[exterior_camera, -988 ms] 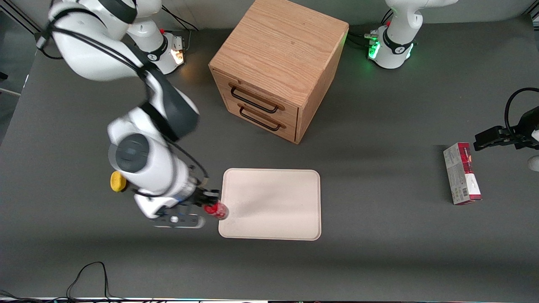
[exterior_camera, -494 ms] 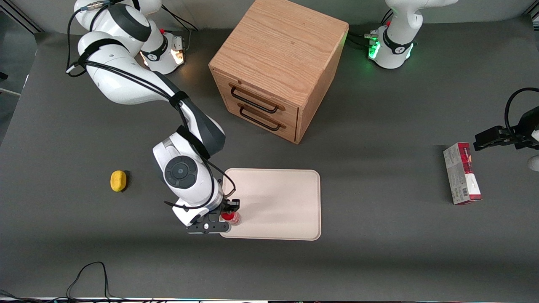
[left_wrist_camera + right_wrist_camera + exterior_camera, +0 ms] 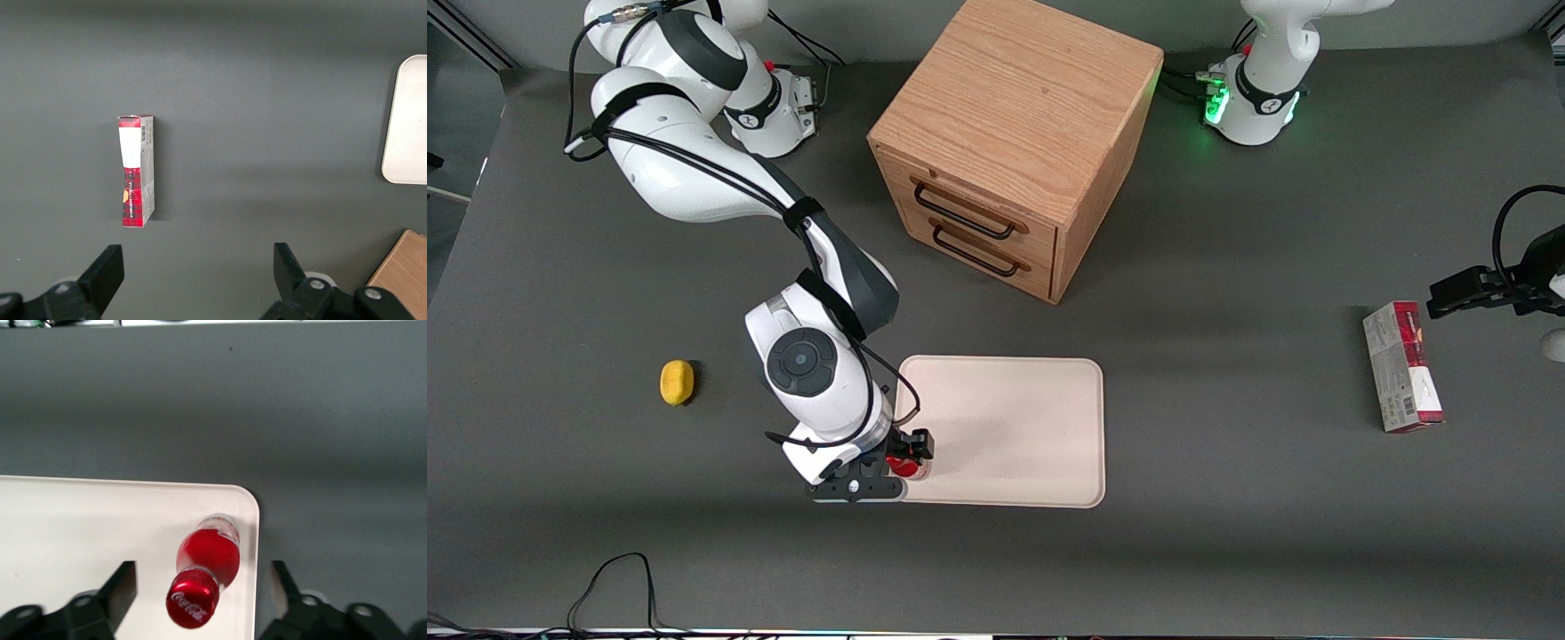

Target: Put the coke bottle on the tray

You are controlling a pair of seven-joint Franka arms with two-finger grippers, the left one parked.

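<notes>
Coke bottle (image 3: 208,570) stands upright on the tray (image 3: 1014,427), just inside the corner nearest the working arm, likely set down at first reach. Above it the gripper (image 3: 907,453) hangs with fingers (image 3: 120,587) spread, clear of it.

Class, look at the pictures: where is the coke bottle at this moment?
The coke bottle stands on the tray, in the corner nearest the front camera at the working arm's end, close to the rim. The gripper is around it, fingers spread wide and not touching.

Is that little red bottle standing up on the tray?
Yes, upright: the coke bottle stands on the tray near its corner, cap up, between the open gripper fingers, which don't touch it.
</notes>
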